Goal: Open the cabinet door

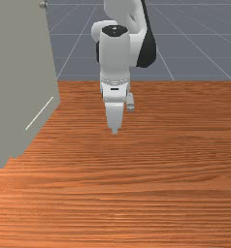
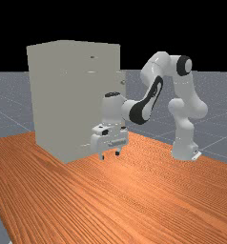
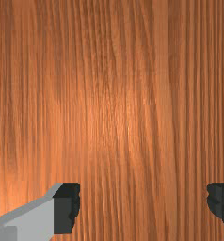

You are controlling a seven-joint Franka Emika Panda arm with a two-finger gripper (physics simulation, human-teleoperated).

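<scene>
The gripper point(image 2: 109, 155) is low over the table in the far view, fingers apart with nothing between them. It points down in front of the tall grey cabinet point(image 2: 51, 100), a gap away from it. In the front view the gripper point(image 1: 114, 131) hangs to the right of the cabinet point(image 1: 20, 63), below a small round knob point(image 1: 43, 4) near the top edge of the picture. A knob point(image 2: 123, 82) also stands at the cabinet's right edge in the far view. Seen from the wrist, the open gripper point(image 3: 143, 204) has only wood beneath it. I cannot tell the door's outline.
The wooden table point(image 1: 161, 193) stretches under the hand and toward the front view's bottom. The cabinet's lower corner rests at the front view's left, with a thin pale line point(image 1: 40, 113) on its side. The arm's base stands at the far view's right.
</scene>
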